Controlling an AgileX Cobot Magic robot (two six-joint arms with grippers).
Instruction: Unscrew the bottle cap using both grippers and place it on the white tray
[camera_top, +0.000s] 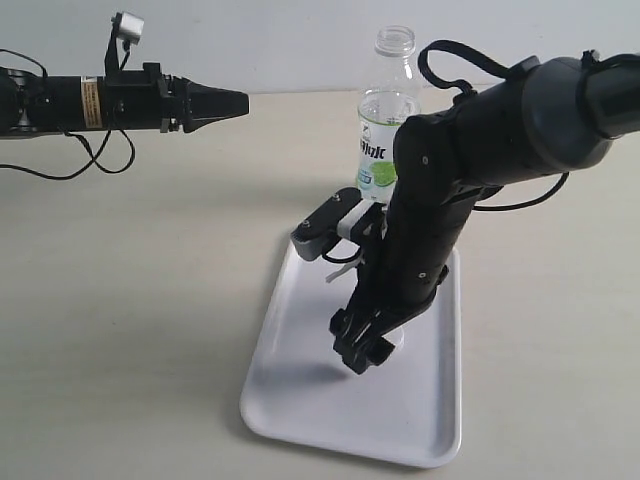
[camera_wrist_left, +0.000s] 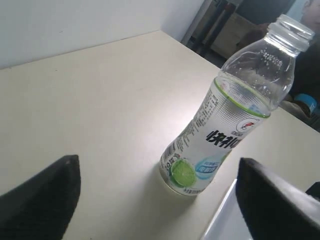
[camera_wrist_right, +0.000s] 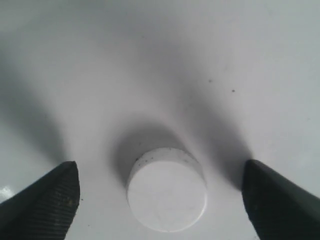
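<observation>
The cap (camera_wrist_right: 166, 196) lies straight ahead of my right end effector (camera_top: 362, 352), centred in the gap between its two fingers (camera_wrist_right: 47, 200). It touches neither finger; there is bare white tray (camera_top: 300, 400) on both sides of it. It sits flat on the tray with its round top facing my wrist, so its axis stands upright and in line with my approach. This end effector is spread wide and holds nothing. The right arm comes down steeply from the shoulder side, wrist bent so the fingers point down at the middle of the tray, close above its surface.

I judge the cap to be placed. What remains for this arm is to lift back along the same line, and neither finger should brush the cap because the gap is even on both sides.

The bottle (camera_top: 385, 130) stands upright on the tabletop (camera_top: 130, 300), just beyond the far end of the tray, with its neck open. My left end effector (camera_top: 235, 103) is well apart from it, off to the left at about neck height. That arm is stretched out level and points toward the bottle, fingers apart and empty. The right arm is much the nearer to the cap.
</observation>
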